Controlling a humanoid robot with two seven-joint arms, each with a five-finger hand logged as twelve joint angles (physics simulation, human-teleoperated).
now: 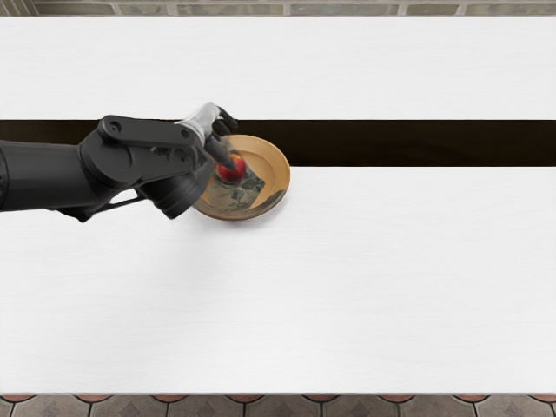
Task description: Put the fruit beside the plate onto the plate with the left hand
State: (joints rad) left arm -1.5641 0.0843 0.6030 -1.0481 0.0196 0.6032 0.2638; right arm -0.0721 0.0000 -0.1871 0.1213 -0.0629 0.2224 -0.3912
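Note:
A small red fruit [232, 170] lies inside the round brown plate [269, 165], left of its centre. My left hand [224, 141] hangs over the plate's left rim, its black arm reaching in from the left edge. One dark finger [222, 155] stretches down across the top of the fruit. The other fingers [226, 121] are spread above the plate's far rim, away from the fruit, so the hand is open. The plate's left part is hidden by the forearm. The right arm does not show.
The plate sits at the far edge of the near white table [347, 278], beside a dark gap [417, 143]. A second white surface [347, 69] lies beyond the gap.

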